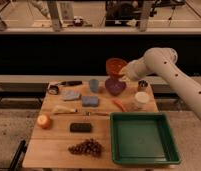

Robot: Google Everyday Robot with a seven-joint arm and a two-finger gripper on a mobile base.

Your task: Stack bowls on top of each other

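Note:
The orange-red bowl (115, 66) hangs tilted in the air above the back of the wooden table (54, 135). My gripper (124, 75) holds it at its right rim. The dark purple bowl (115, 86) sits on the table directly below it, with a gap between the two bowls. My white arm (166, 67) reaches in from the right.
A small blue-grey cup (94, 85) stands left of the purple bowl, a white cup (141, 100) to its right. A green tray (143, 137) fills the front right. A carrot (119, 105), blue sponges (90, 101), a banana (64, 110), an orange fruit (43, 121), grapes (86, 147) and a black block (80, 127) lie around.

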